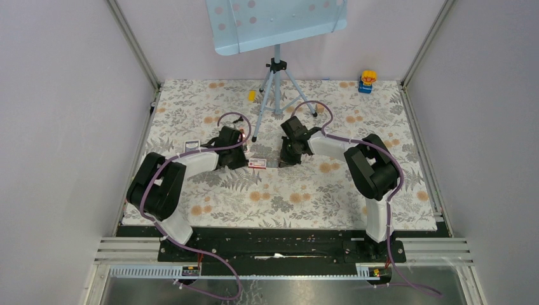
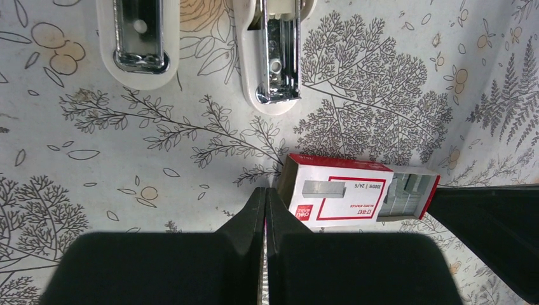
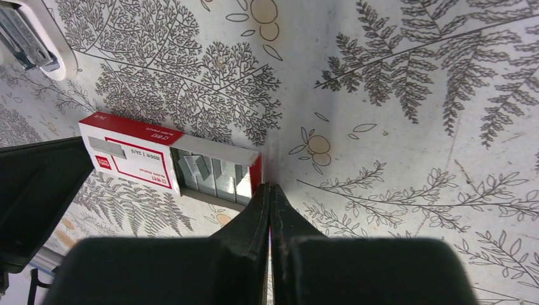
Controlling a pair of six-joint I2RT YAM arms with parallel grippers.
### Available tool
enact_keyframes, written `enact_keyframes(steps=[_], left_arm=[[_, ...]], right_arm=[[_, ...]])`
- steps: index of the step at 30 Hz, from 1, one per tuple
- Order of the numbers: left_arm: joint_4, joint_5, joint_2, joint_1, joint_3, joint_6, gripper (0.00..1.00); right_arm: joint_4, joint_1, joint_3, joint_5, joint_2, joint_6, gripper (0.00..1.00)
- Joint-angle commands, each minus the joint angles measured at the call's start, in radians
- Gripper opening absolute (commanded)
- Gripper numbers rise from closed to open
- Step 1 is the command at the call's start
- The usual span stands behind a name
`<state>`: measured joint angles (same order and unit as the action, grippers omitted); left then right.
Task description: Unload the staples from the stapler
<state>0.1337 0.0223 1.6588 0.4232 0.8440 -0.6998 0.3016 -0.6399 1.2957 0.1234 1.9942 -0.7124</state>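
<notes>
Left gripper (image 2: pixel 265 194): fingers pressed together, tip just beside the staple box (image 2: pixel 337 194), at its closed end. Right gripper (image 3: pixel 269 189): pressed together at the box's open drawer end. Stapler (image 2: pixel 274 60): opened flat beyond the box. Both halves show in the left wrist view, one corner in the right. Tripod stand (image 1: pixel 276 65): farther back, top view only.

Floral tablecloth (image 1: pixel 286 198), pale walls (image 1: pixel 63 95), perhaps music stand (image 1: pixel 276 25)

The stapler (image 2: pixel 274 63) is cut off by the top edge of the left wrist view, and whether its open magazine is loaded cannot be determined.
</notes>
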Motion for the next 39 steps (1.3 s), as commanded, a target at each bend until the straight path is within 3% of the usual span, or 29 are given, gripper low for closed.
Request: enact_keyframes(steps=[1, 39], left_arm=[[0.026, -0.005, 0.028, 0.016, 0.02, 0.016, 0.0], [0.016, 0.024, 0.104, 0.132, 0.101, -0.006, 0.0]], right_arm=[[0.021, -0.021, 0.034, -0.001, 0.036, 0.004, 0.0], [0.013, -0.065, 0.096, 0.037, 0.059, -0.02, 0.0]])
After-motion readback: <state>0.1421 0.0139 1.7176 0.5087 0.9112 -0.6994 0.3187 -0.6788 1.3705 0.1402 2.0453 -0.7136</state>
